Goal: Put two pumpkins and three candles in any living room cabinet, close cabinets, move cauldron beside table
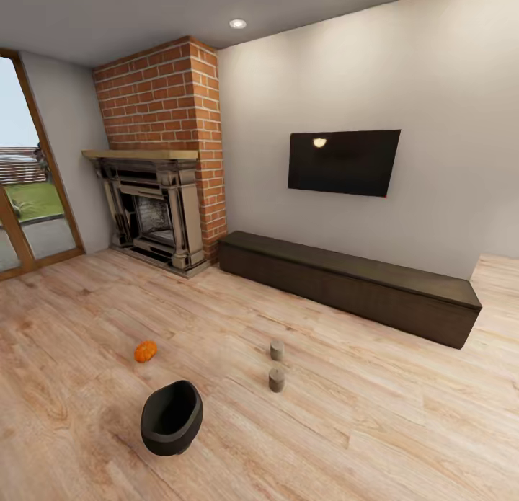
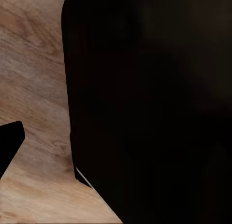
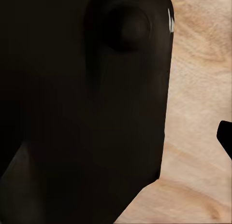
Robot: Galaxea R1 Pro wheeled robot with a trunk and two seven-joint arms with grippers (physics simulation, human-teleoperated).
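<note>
One orange pumpkin point(image 1: 145, 351) lies on the wood floor at the left. Two short grey candles point(image 1: 277, 350) point(image 1: 277, 379) stand close together on the floor nearer the middle. The black cauldron point(image 1: 171, 417) sits on the floor in front of me, its mouth facing up. The long dark-brown cabinet point(image 1: 346, 285) runs along the far wall under the TV, its fronts flush and closed. The table is out of view. In each wrist view a dark fingertip point(image 2: 9, 142) point(image 3: 225, 137) pokes in over floorboards beside a large black body part.
A brick fireplace point(image 1: 155, 213) fills the far left corner, with a glass door point(image 1: 29, 198) at the left edge. A black TV point(image 1: 344, 162) hangs on the wall above the cabinet. Open wood floor lies between me and the cabinet.
</note>
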